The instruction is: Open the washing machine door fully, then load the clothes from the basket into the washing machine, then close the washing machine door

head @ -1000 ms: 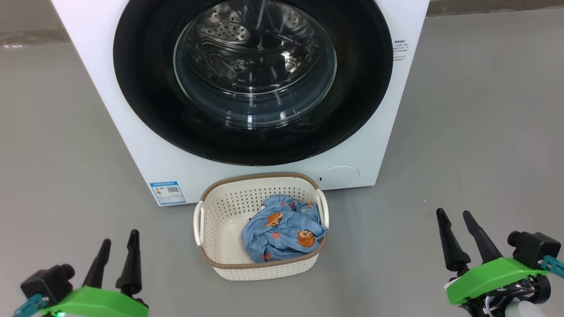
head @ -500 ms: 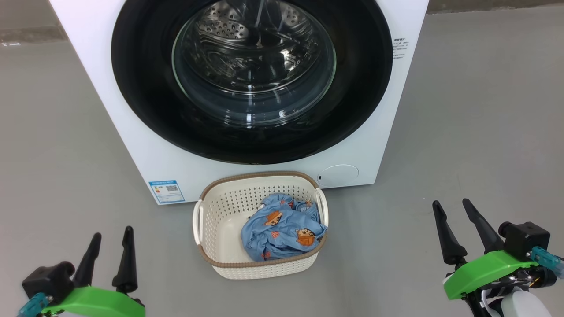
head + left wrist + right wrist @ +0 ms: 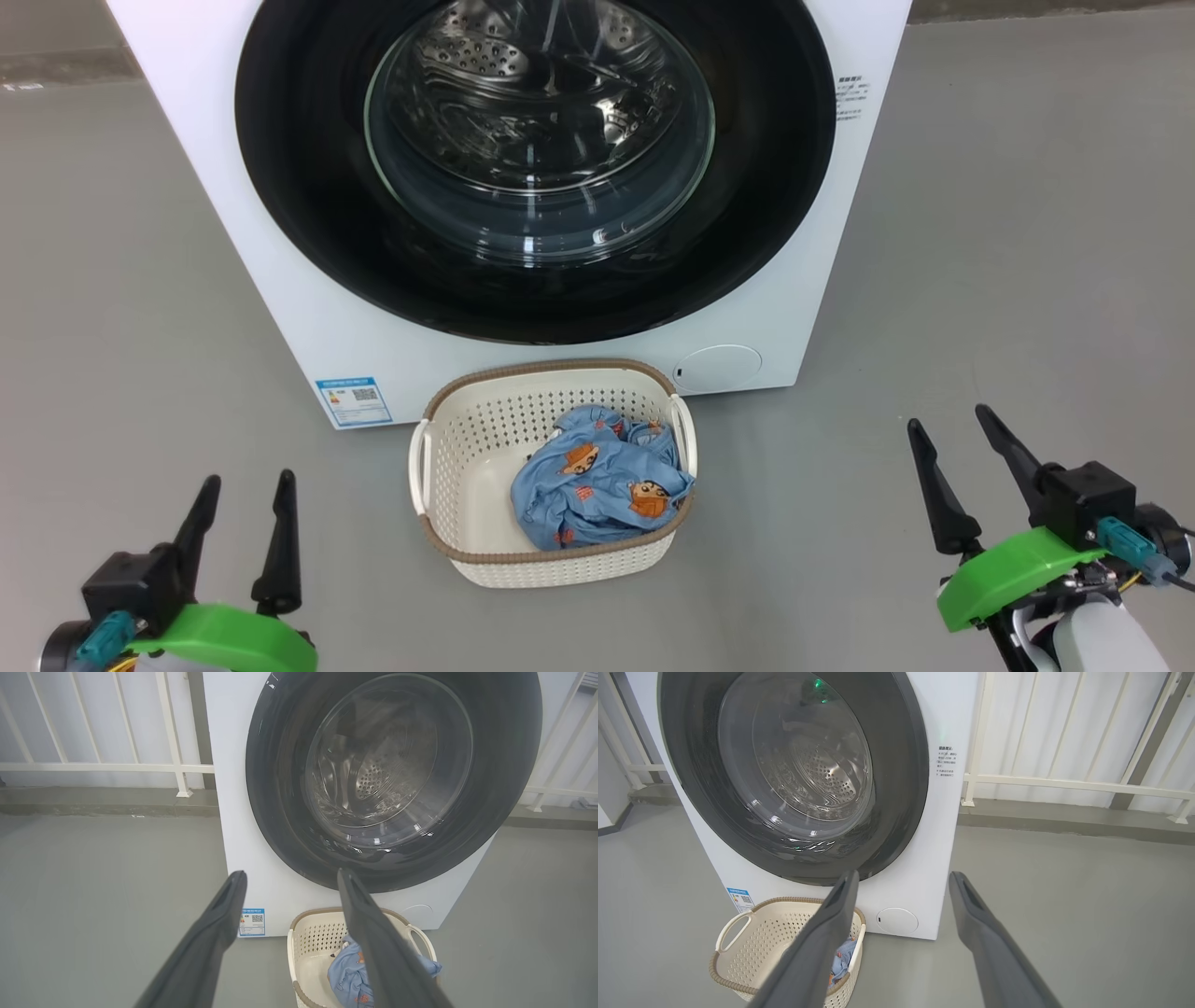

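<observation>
Top centre, the washing machine door (image 3: pixel 534 159) sits shut, glass facing us; basket (image 3: pixel 551 366) just below, long side left-to-right, clothes (image 3: pixel 597 476) bunched in its right half; left gripper (image 3: pixel 248 478) and right gripper (image 3: pixel 947 417) at the bottom corners, fingers spread wide, empty.

The left claw (image 3: pixel 290 874) hangs spread and empty before the washing machine (image 3: pixel 236 849), whose door (image 3: pixel 275 788) sits closed. Just in front of the machine's base stands the basket (image 3: pixel 308 945), holding the clothes (image 3: pixel 345 970).
</observation>
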{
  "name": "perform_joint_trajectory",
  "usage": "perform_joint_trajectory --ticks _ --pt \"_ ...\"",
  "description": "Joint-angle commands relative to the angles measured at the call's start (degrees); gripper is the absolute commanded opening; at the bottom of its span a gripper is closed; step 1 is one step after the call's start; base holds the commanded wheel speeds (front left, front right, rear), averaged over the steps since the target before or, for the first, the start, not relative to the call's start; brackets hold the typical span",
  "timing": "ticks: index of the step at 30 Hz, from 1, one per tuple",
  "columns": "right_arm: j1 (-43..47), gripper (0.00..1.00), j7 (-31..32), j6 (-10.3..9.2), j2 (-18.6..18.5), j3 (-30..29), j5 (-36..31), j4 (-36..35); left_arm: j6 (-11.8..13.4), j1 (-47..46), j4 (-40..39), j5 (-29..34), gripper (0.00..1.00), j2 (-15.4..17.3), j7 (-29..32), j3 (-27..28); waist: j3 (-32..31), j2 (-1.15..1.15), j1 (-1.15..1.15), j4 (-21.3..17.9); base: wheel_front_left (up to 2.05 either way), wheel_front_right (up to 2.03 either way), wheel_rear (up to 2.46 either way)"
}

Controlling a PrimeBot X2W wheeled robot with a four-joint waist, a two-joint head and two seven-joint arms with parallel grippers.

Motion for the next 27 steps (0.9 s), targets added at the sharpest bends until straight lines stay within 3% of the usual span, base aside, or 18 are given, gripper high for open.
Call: perform_joint_trajectory --ticks 1,5,27 --pt "-2.49 1.0 -1.03 0.1 -1.02 1.46 -2.59 -1.26 -0.12 -3.18 -1.11 2.26 1.0 2.05 -1.13 1.59 0.01 0.0 0.0 0.01 0.0 0.0 0.0" --pt "-2.81 1.0 -1.69 0.1 -1.14 1.22 -5.33 -1.42 -0.13 -3.38 -1.25 4.31 1.0 2.34 -1.79 1.36 -0.09 0.0 0.0 0.04 0.0 0.0 0.0" --pt "-2.14 1.0 -1.69 0.1 -0.44 0.64 -2.02 -1.77 -0.14 -3.17 -1.05 4.43 1.0 2.53 -1.79 1.84 -0.42 0.0 0.0 0.09 0.0 0.0 0.0"
